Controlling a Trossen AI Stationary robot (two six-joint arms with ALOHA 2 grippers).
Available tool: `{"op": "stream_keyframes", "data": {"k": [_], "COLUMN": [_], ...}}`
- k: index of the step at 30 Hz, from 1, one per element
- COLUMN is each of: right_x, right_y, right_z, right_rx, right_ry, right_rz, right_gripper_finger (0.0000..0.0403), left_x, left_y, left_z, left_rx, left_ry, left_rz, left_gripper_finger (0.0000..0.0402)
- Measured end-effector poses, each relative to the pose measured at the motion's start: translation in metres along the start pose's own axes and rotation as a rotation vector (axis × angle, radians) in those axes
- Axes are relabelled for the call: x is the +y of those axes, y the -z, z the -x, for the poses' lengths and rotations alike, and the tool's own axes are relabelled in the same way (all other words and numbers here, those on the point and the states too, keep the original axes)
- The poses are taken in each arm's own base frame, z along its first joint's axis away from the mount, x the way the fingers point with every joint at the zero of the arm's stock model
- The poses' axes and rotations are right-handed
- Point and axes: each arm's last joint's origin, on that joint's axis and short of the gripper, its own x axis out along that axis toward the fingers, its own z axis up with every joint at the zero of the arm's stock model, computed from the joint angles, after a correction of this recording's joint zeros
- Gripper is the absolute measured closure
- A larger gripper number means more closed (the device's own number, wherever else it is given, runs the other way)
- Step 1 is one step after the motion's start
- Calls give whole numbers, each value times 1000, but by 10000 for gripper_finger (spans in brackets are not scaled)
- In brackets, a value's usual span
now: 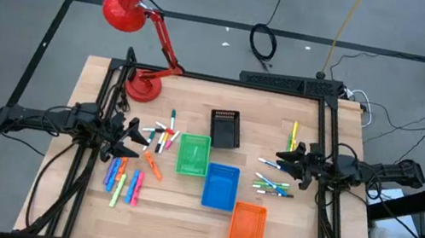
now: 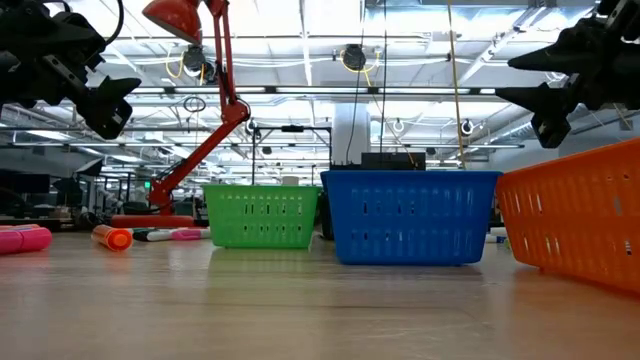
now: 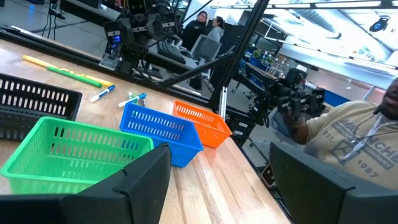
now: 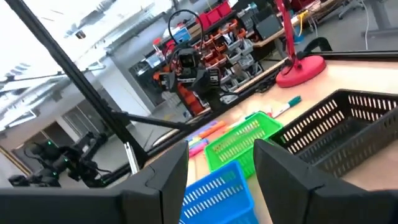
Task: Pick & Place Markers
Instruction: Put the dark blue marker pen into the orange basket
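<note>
While both arms hang clear of the bench with nothing gripped, no marker has reached a basket.

Left gripper [image 1: 139, 134]: hovering by the bench's left edge, fingers spread wide and empty, above the left scatter of markers [image 1: 126, 182]; well placed for a first pick.

Right gripper [image 1: 282, 160]: hovering near the right edge, fingers likewise apart and empty, over the right cluster of markers [image 1: 275, 184].

Baskets: black basket [image 1: 226, 127], green basket [image 1: 194, 154], blue basket [image 1: 220, 185] and orange basket [image 1: 247, 227] run diagonally down the bench's middle, likely so either arm can reach them.

Lamp: red lamp [image 1: 136, 33] stands at the far left corner, out of the way.
</note>
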Motion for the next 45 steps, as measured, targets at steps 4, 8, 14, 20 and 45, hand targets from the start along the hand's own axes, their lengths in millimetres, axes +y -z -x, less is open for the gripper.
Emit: {"op": "stream_keyframes", "data": {"k": [4, 8, 14, 20, 45], "right_x": [5, 7, 22, 6, -39], "right_y": [-9, -4, -19, 5, 40], "right_z": [0, -5, -20, -30, -61], "right_rx": [-93, 57, 458, 880, 1098], "right_ry": [-39, -21, 209, 497, 717], "right_rz": [-14, 103, 271, 349, 478], "right_gripper_finger": [234, 234, 234, 234, 266], "left_x": [0, 0, 0, 0, 0], "left_y": [0, 0, 0, 0, 0], "left_z": [0, 0, 0, 0, 0], "left_rx": [0, 0, 0, 0, 0], "left_ry": [0, 0, 0, 0, 0], "left_rz": [1, 0, 0, 1, 1], "left_gripper_finger": [128, 128, 128, 128, 128]}}
